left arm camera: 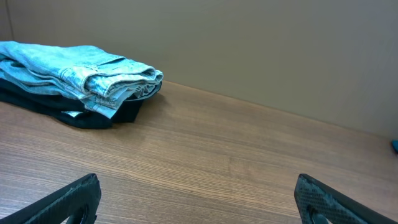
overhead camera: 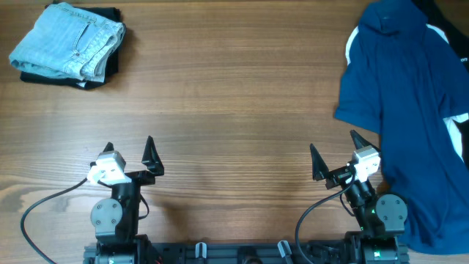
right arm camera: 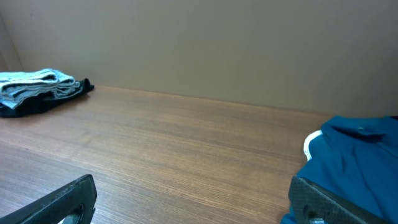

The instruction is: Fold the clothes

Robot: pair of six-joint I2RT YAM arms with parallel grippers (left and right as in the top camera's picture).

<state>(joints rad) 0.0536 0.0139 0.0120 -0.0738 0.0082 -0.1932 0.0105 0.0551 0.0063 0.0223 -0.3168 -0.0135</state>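
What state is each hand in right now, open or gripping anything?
Left hand: open, holding nothing.
Right hand: open, holding nothing; the blue polo shirt lies beside it, ungripped.

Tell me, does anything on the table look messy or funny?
Yes. The dark-blue shirt at the right edge lies bunched and unfolded, while the folded denim stack at the far left looks neat.

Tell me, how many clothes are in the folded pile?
2. Jeans lie on top and a black garment lies under them, at the far left corner of the table. More could be hidden between them.
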